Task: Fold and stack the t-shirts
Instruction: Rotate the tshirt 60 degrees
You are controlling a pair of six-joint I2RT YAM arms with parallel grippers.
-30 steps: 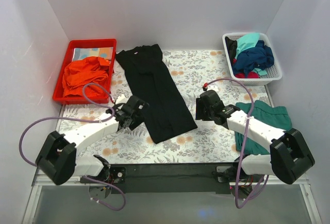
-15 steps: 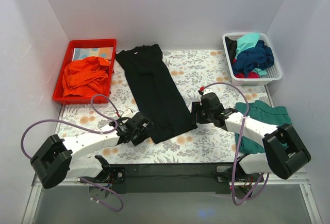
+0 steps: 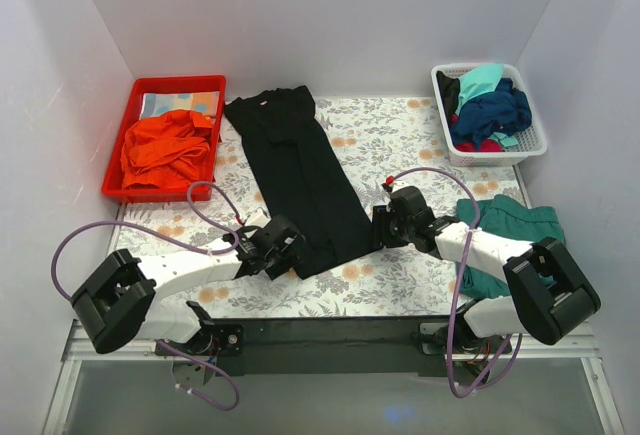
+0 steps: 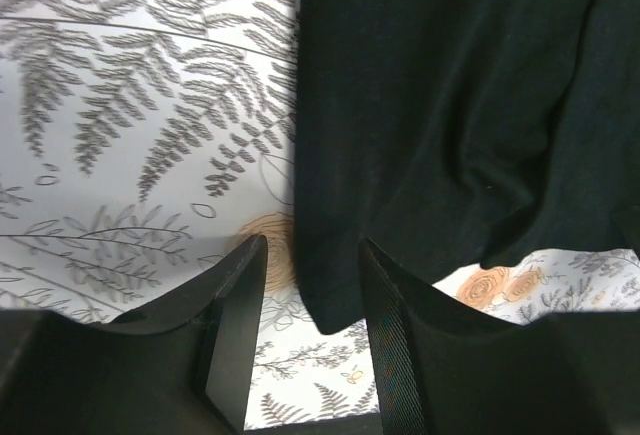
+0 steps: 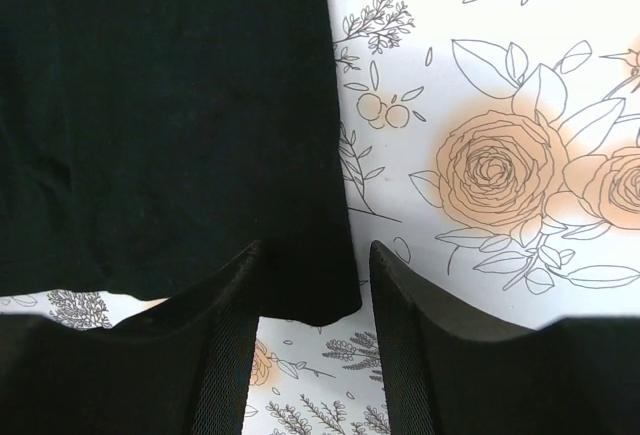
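The black t-shirt [image 3: 305, 180] lies folded into a long strip, running diagonally from the back of the table toward the front, collar end at the back. My left gripper [image 3: 290, 252] is at its near left hem corner. In the left wrist view the gripper [image 4: 311, 250] is open, and that corner of the shirt [image 4: 440, 105] lies between the fingers. My right gripper [image 3: 378, 227] is at the near right hem corner. The right wrist view shows this gripper [image 5: 316, 250] open too, with the shirt [image 5: 160, 105] corner between its fingers and a gap beside the right one.
A red bin [image 3: 180, 82] at the back left holds orange cloth [image 3: 165, 150]. A white basket [image 3: 497, 154] at the back right holds turquoise [image 3: 480, 80] and navy [image 3: 495, 110] t-shirts. A teal t-shirt [image 3: 515, 230] lies crumpled at the right, under the right arm.
Both grippers have come forward and inward to the shirt's near hem corners. The right jaws have narrowed a little. The shirt has not moved.
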